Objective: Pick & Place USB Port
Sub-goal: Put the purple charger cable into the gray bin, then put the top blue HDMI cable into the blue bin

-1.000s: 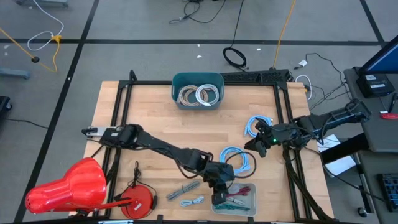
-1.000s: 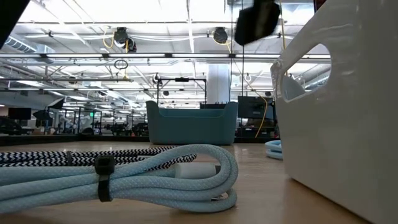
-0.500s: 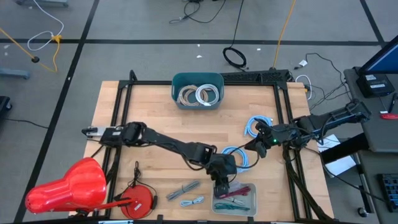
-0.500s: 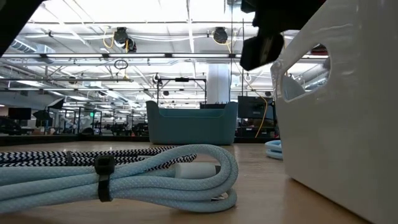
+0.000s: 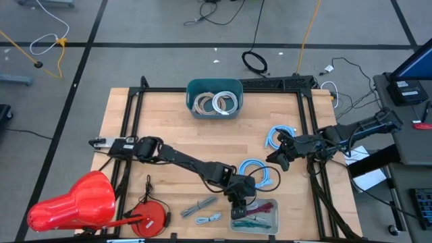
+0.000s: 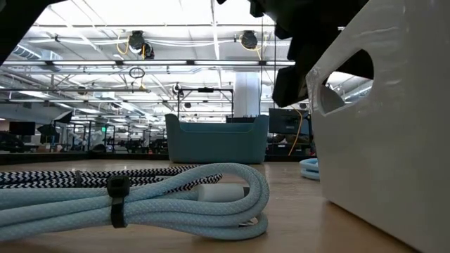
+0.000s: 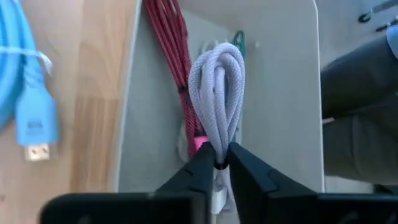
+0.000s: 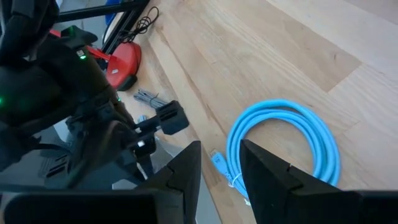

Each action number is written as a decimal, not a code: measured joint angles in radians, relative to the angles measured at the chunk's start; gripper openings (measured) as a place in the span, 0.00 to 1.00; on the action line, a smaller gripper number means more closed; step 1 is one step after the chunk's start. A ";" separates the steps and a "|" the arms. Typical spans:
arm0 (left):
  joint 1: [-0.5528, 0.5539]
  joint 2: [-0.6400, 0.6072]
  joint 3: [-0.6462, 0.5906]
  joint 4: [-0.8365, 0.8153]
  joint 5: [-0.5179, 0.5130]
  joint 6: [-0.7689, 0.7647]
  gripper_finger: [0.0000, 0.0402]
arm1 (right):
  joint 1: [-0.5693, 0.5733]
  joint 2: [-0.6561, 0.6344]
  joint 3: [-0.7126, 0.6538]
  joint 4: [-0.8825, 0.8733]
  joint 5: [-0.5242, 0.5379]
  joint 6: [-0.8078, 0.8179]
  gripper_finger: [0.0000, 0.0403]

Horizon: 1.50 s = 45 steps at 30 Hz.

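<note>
Left gripper (image 7: 217, 163) pinches a bundled lavender cable (image 7: 217, 93) directly ahead of its fingertips, the bundle's long axis running straight out from the jaws over the white tray (image 7: 280, 93). Right gripper (image 5: 280, 156), jaws parted and empty, waits well apart beside a blue cable coil (image 8: 283, 140); the left is far nearer.

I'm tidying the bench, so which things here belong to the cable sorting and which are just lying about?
In the job:
- left gripper, holding the lavender cable bundle over the white tray
- right gripper, waiting
- blue cable coils
- teal bin

Lying about:
- red lamp's round base
- red lamp
</note>
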 joint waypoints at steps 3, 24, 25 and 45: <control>0.000 0.000 0.000 0.026 -0.029 0.001 0.21 | 0.000 0.000 0.000 -0.003 0.000 0.001 0.26; 0.049 -0.204 0.000 -0.077 -0.224 -0.025 0.37 | -0.004 0.006 0.000 -0.180 0.012 -0.133 0.32; 0.053 -0.228 0.001 -0.068 -0.256 -0.026 0.37 | -0.009 0.006 0.000 -0.176 0.028 -0.166 0.33; 0.043 -0.437 0.001 -0.471 -0.423 0.084 0.37 | -0.627 0.427 0.036 -0.383 -0.055 -0.660 0.35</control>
